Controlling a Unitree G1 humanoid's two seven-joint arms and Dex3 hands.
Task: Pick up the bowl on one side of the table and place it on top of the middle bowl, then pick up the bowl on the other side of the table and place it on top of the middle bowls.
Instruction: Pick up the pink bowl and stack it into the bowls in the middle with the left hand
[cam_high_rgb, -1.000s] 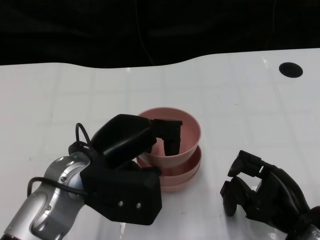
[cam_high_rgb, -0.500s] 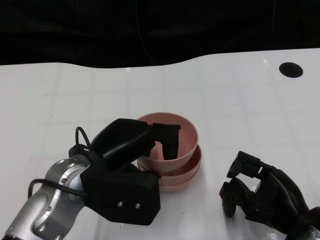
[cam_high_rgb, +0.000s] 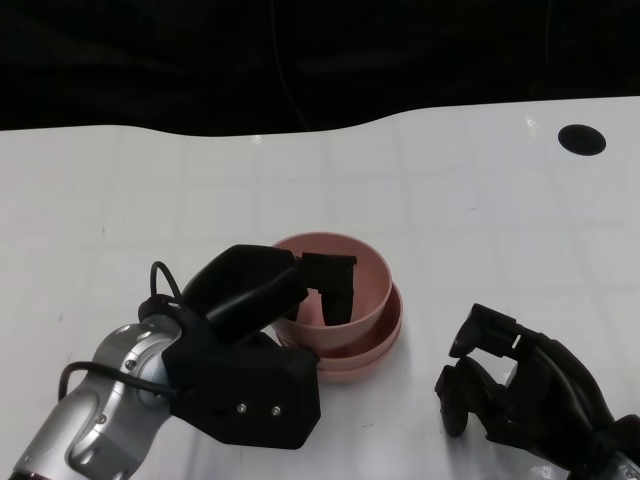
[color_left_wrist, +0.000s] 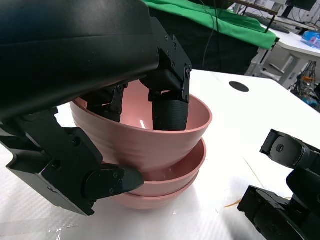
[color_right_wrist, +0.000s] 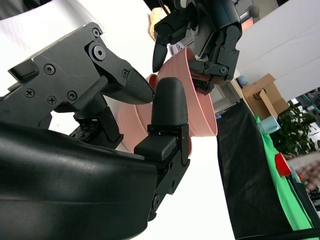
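Pink top bowl (cam_high_rgb: 345, 290) sits nested on the middle bowls (cam_high_rgb: 365, 352) in the head view, the left hand (cam_high_rgb: 270, 300) clamped on its near rim, fingers (cam_high_rgb: 335, 285) hooked inside; the right hand (cam_high_rgb: 500, 380), well off to the side, holds nothing, its fingers seemingly loosely curled. From the left wrist, the bowl looks tilted in the stack, so letting go early could leave it crooked, and a dragging finger could tip it. The right wrist view shows the rim pinched, though its angle makes seating hard to judge
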